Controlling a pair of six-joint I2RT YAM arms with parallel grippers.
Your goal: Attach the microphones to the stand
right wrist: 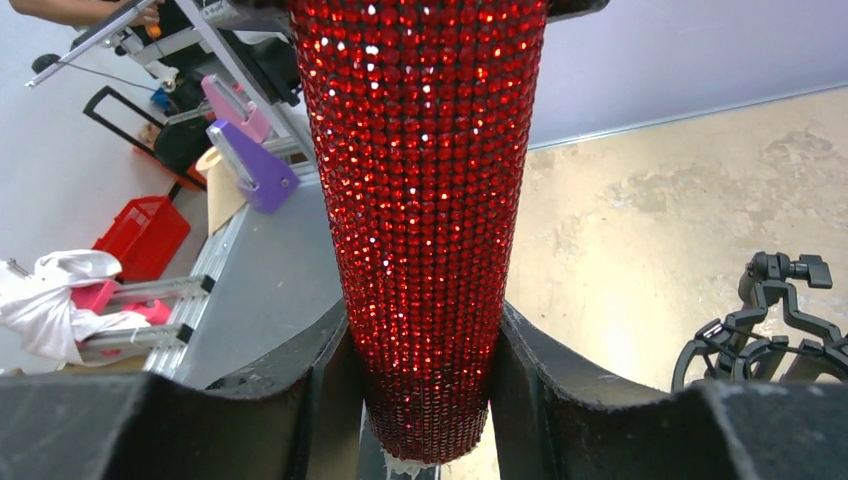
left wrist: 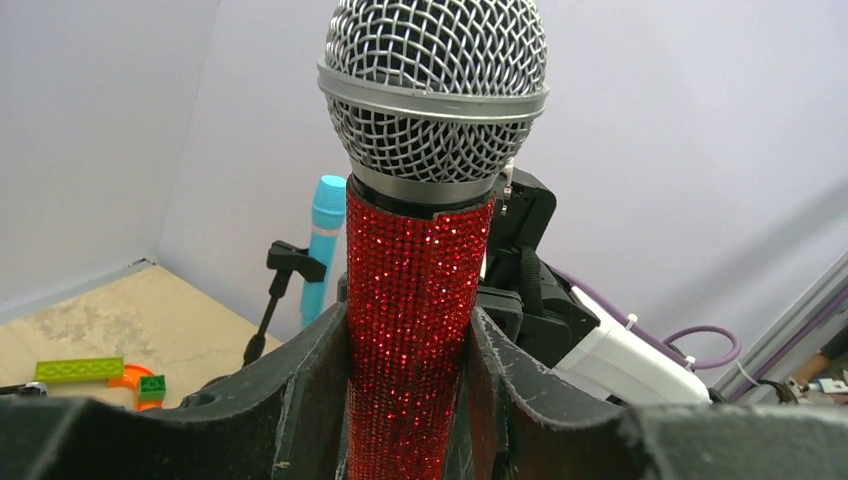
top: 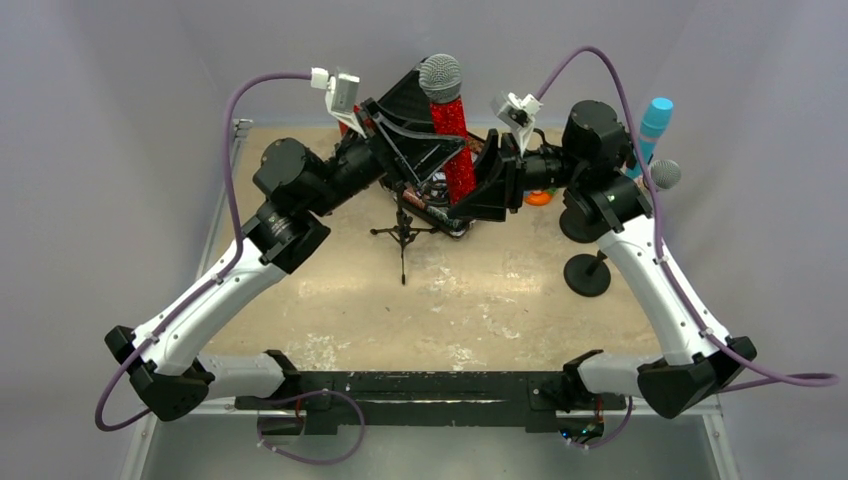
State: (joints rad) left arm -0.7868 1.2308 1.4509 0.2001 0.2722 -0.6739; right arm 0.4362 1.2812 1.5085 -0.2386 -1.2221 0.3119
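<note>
Top camera looked down from high behind the near edge over the table [top: 480,300], both wrist cameras sat very close on the shared red microphone [top: 452,120], left facing rightward, right facing leftward.

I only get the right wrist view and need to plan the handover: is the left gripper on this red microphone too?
Observer: Yes, the left gripper clamps the red microphone just below its mesh head.
Operator: Which end is up?
Observer: The mesh head, seen from above.
Operator: Any microphone mounted already?
Observer: The light blue microphone sits clipped on a stand at the far right.
</note>
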